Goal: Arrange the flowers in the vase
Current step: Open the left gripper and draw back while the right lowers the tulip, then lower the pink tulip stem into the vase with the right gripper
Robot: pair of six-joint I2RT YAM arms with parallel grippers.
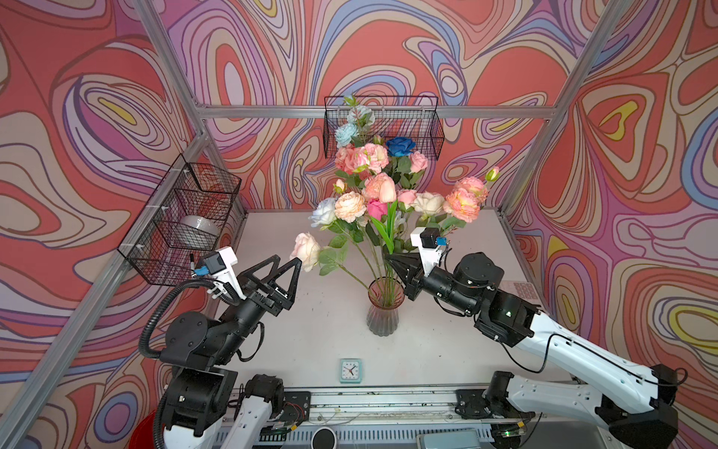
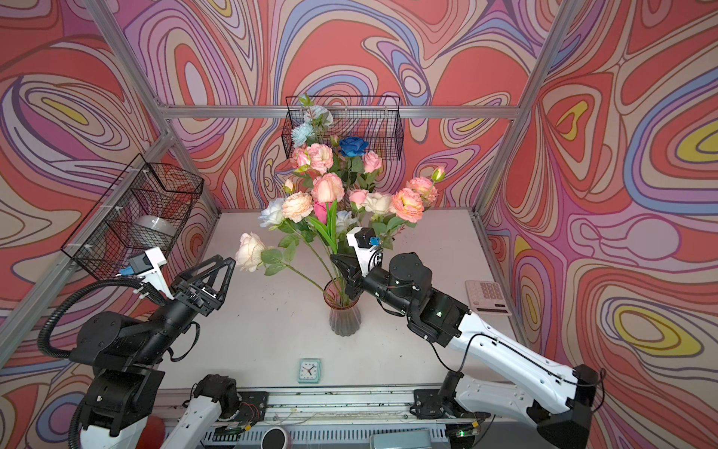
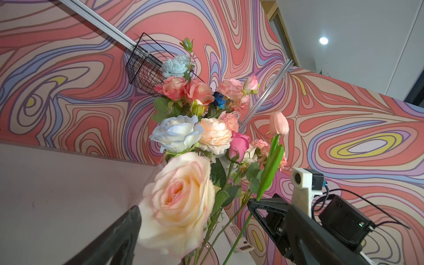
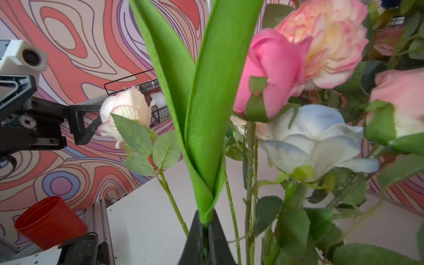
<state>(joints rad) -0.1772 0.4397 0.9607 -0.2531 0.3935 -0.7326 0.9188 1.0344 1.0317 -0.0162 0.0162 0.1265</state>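
A booth is lined with walls of swirling red, pink, purple and yellow bands, and a pale table (image 1: 303, 342) is set at its base. The right end effector (image 1: 390, 259) is clamped on the green stem of a peach-pink tulip (image 1: 387, 191), just above the mouth of the vase (image 1: 384, 307). In the right wrist view two broad green leaves are seen rising straight out of the pinched fingertips (image 4: 196, 238). Whether the stem's lower end is inside the vase cannot be told.

The left end effector (image 1: 288, 261) is spread wide, with nothing gripped. Its tips are placed just beside a cream-pink rose (image 1: 307, 250); whether the bloom is touched cannot be told. This rose is leaned out to the left of the bunch, with its stem set in the vase.

The vase, of ribbed smoky-pink glass, is stood upright near the middle of the table, between the two arms. The other flowers (image 1: 369, 182) are gathered in it: pink, peach, white and pale blue blooms, one magenta, one deep blue.

Behind the bunch a wire basket (image 1: 419, 128) is hung on the back wall, and a second wire basket (image 1: 182, 221) on the left wall. A small teal clock (image 1: 351, 370) is laid near the table's front edge, and a calculator (image 2: 487, 297) at its right edge.
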